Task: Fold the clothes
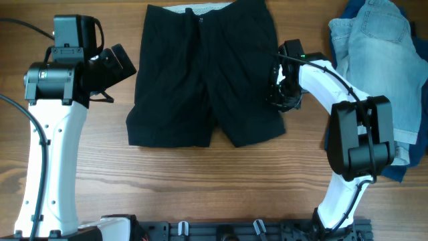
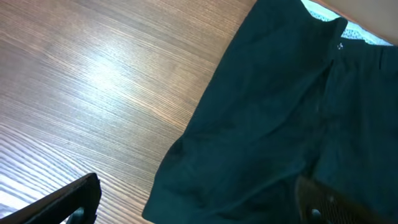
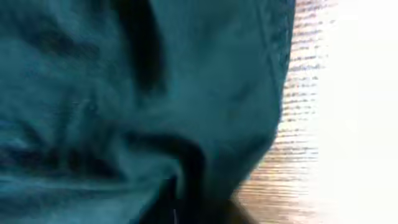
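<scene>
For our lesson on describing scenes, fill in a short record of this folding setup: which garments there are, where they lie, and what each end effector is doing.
surface: wooden table
black shorts: spread flat, unfolded, waistband at the far edge
denim shorts: crumpled at the right side
navy garment: showing from under the denim shorts
left end effector: open, raised above the table, left of the black shorts
right end effector: at the black shorts' right leg edge; mostly closed
</scene>
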Controlling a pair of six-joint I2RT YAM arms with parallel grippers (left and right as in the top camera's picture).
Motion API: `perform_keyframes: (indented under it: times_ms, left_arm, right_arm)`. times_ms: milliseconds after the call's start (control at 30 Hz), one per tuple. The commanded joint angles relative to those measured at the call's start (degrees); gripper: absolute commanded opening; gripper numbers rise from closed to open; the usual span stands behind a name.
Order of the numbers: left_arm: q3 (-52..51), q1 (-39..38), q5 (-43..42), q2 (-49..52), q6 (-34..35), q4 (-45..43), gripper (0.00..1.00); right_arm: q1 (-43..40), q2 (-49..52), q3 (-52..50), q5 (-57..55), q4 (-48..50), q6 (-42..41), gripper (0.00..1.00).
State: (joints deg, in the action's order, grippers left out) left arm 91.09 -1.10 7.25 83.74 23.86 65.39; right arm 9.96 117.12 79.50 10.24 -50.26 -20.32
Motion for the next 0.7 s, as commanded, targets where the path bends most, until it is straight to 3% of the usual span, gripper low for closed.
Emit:
perform_keyframes:
  times_ms: [0, 200, 367, 400, 467, 667]
  left_arm:
    - [0.63, 0.26, 0.09, 0.42, -1.11, 0.09, 1.00]
    - [0.63, 0.26, -0.33, 0.42, -1.11, 0.02, 1.00]
    - [0.63, 0.26, -2.32, 1.18, -1.14, -0.87, 1.00]
    - [0.63, 0.26, -2.82, 1.49, -1.11, -1.05, 1.00]
    - [0.63, 0.26, -3.32, 2.86, -1.14, -1.36, 1.00]
    - [0.66, 0.28, -2.75, 5.31, -5.05, -4.48, 1.00]
  right_arm:
    - [-1.90, 0.00, -0.42, -2.95, 1.29, -2.21, 0.04]
    - [-10.60, 0.00, -0.42, -2.73, 12.15, -1.07, 0.04]
    - [-17.31, 0.00, -0.39, -1.29, 28.24, 1.62, 0.04]
    - [-17.62, 0.00, -0.33, 0.17, 29.88, 3.13, 0.15]
    - [-17.64, -0.02, 1.77, 2.47, 29.07, 3.67, 0.99]
    - [-14.51, -8.94, 12.81, 10.10, 11.41, 4.52, 1.00]
